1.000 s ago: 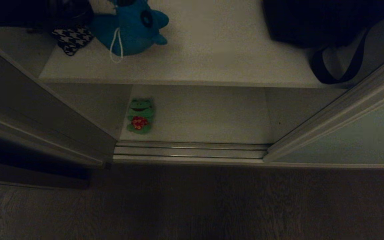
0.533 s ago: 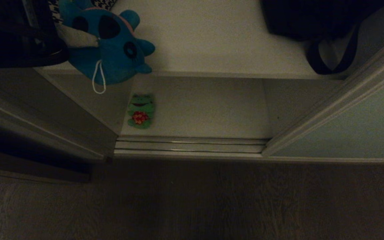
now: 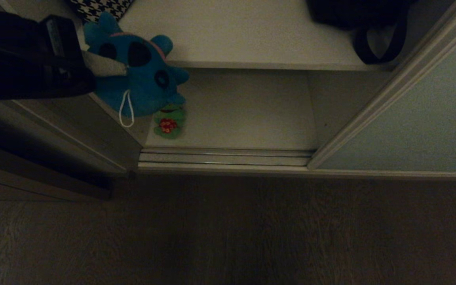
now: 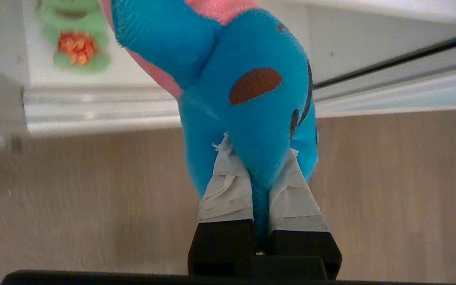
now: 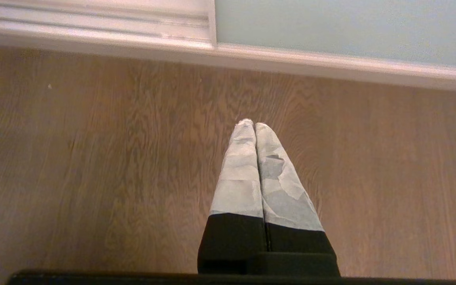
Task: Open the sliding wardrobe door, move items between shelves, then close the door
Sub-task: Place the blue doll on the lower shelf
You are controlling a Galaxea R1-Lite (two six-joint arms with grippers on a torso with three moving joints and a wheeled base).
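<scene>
Left arm reaching in from left, left gripper (image 4: pixel 259 168) clamped on teal-blue plush toy (image 4: pixel 251 91). Right gripper (image 5: pixel 251 126) pointing down, taped fingers (image 5: pixel 238 174) pressed together, holding nothing.

upper shelf (image 3: pixel 251 35): bag (image 3: pixel 354 16), houndstooth cloth (image 3: pixel 101 8) | lower shelf (image 3: pixel 247 114): frog (image 3: pixel 169 122)
</scene>
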